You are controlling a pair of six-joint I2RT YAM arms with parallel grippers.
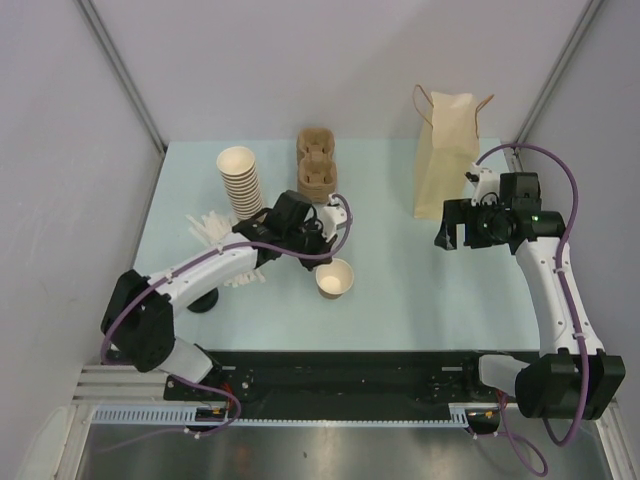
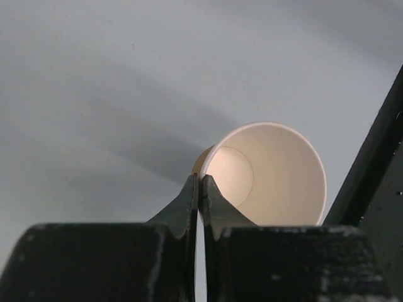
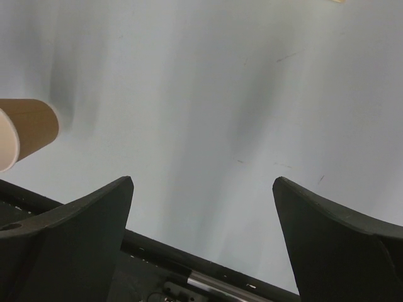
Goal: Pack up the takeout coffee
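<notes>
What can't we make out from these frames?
- Left wrist view: near side of the cup hidden behind the left gripper, which is shut on its rim.
- Top view: that grip is hidden under the wrist.
- Right wrist view: cup cut off by the left edge.
- Top view: white pile too small to identify, partly under the left arm.
- Top view: paper bag interior hidden by its walls.

Overhead rear view; low wrist close-ups, shared cup point(image 2: 271, 173)

Table point(image 1: 400, 290): cup stack point(image 1: 240, 180), carrier trays point(image 1: 316, 168), paper bag point(image 1: 447, 155), white sticks point(image 1: 210, 228).
</notes>
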